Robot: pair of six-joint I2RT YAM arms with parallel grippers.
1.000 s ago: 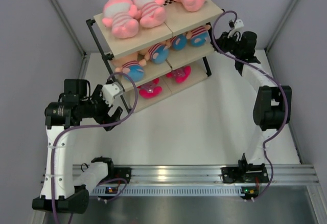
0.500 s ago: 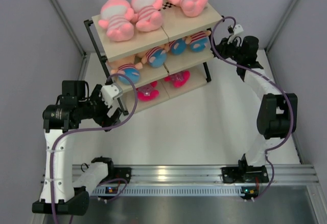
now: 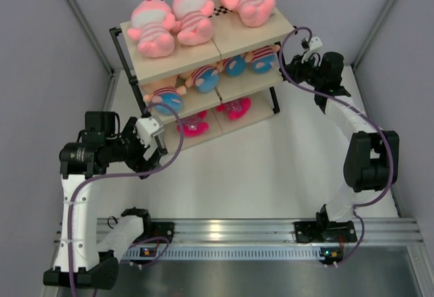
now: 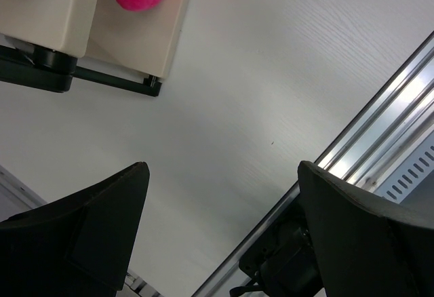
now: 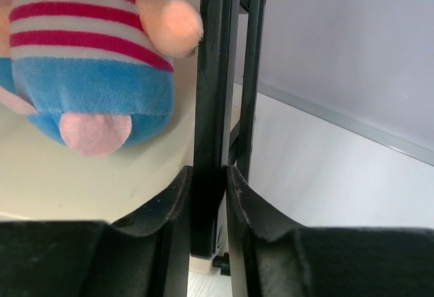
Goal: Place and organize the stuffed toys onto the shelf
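The three-tier shelf of cream boards on a black metal frame [image 3: 234, 36] stands at the far side of the white counter [image 3: 271, 168], set askew to the walls. On its top board we see three pink plush dolls with striped middles [image 3: 192, 15] lying side by side; a black-and-white checkered strip shows between the middle and right-hand ones. On the middle board lies a row of peach-skinned boy dolls in striped shirts and blue bottoms [image 3: 203, 76]. On the bottom board rest two magenta plush toys [image 3: 193, 126], partly hidden by the board above.

At the shelf's right end, level with the middle board, the right end effector [image 3: 298, 63] meets the frame. In the right wrist view its two fingers are pressed against a black upright [image 5: 210, 73] of the shelf, pinching it between them [image 5: 207, 175]; just left of that upright lies a boy doll, its red-striped shirt and blue bottom facing us.

Near the shelf's front-left corner, clear of it, the left end effector [image 3: 157, 141] hangs over the bare counter. In the left wrist view its fingers are spread wide with nothing between them [image 4: 222, 168], and the shelf's bottom board and black foot lie beyond. A silver rail [image 3: 237, 228] runs along the counter edge farthest from the shelf.
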